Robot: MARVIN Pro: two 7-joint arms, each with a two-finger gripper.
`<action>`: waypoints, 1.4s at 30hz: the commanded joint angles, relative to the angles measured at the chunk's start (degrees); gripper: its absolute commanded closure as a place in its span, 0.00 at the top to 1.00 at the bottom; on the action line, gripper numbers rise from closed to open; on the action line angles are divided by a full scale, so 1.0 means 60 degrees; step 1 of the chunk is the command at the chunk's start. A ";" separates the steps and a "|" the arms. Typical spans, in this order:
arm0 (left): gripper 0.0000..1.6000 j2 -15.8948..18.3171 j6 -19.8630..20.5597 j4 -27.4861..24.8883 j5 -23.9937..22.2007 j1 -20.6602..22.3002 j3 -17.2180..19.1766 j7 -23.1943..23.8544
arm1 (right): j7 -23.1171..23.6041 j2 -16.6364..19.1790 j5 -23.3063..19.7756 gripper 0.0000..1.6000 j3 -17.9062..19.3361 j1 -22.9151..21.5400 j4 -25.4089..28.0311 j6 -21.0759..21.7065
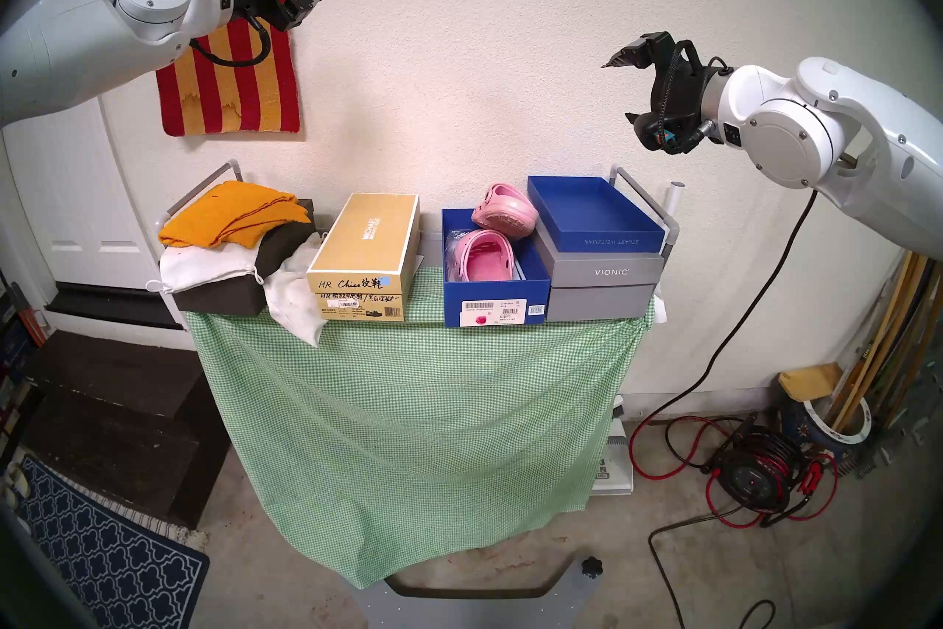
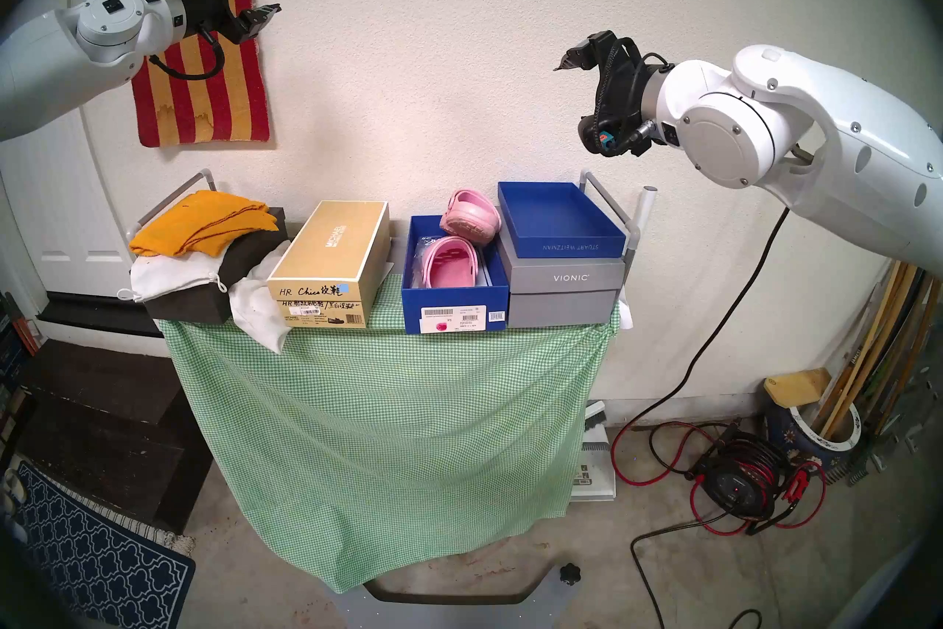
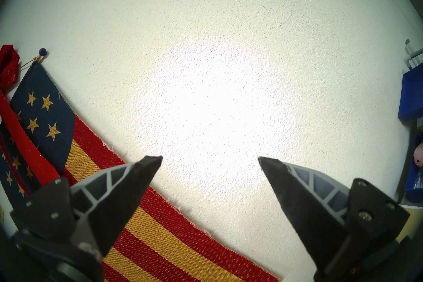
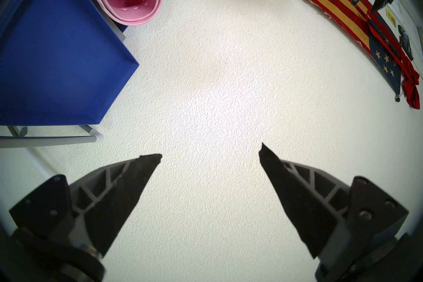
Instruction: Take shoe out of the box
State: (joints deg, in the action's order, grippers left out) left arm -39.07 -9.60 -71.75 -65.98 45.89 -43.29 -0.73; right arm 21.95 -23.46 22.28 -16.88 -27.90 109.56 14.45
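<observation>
The blue box stands open on the table, at its front edge, between the tan Michael Kors box on its left and the grey VIONIC box that touches its right wall. One pink shoe lies inside it with the opening up; its toe end is hidden behind the front wall, and some clear plastic shows beside it. A second pink shoe rests on the back rim of the box, tilted, with its sole toward the camera — it leans near the blue lid, which lies upside down on the VIONIC box. The space above the open box is free, and the wall is just behind the row of boxes. At the left end of the table there is a pile of cloths over a dark box, and the green checked tablecloth hangs far down, hiding the table legs. Both arms are high, well apart from the boxes. The left gripper is in front of the striped flag, its fingers spread with nothing between them. The right gripper is above the lid, fingers also spread and empty. In the left wrist view the boxes are cut off at the right edge — only a small part of a shoe shows there.
</observation>
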 commanded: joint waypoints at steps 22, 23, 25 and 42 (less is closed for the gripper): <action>1.00 -0.0010 -0.0001 -0.0005 0.0005 0.0003 -0.0004 0.0004 | -0.2123 -0.2845 -0.3921 1.00 0.1735 0.2083 -0.1629 0.2501; 1.00 -0.0010 -0.0001 -0.0005 0.0005 0.0003 -0.0004 0.0004 | -0.2201 -0.2961 -0.4093 1.00 0.1803 0.2202 -0.1787 0.2508; 1.00 -0.0010 -0.0001 -0.0005 0.0005 0.0004 -0.0004 0.0004 | -0.2512 -0.3114 -0.4467 1.00 0.1934 0.2437 -0.2070 0.2383; 1.00 -0.0010 -0.0001 -0.0005 0.0002 0.0004 -0.0005 0.0004 | -0.1986 -0.4992 -0.5271 1.00 0.1659 0.3081 -0.4943 0.0323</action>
State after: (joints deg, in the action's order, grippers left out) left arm -39.04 -9.61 -71.72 -66.07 45.89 -43.30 -0.74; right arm 7.80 -47.84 -7.50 -7.56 -10.31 85.47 20.50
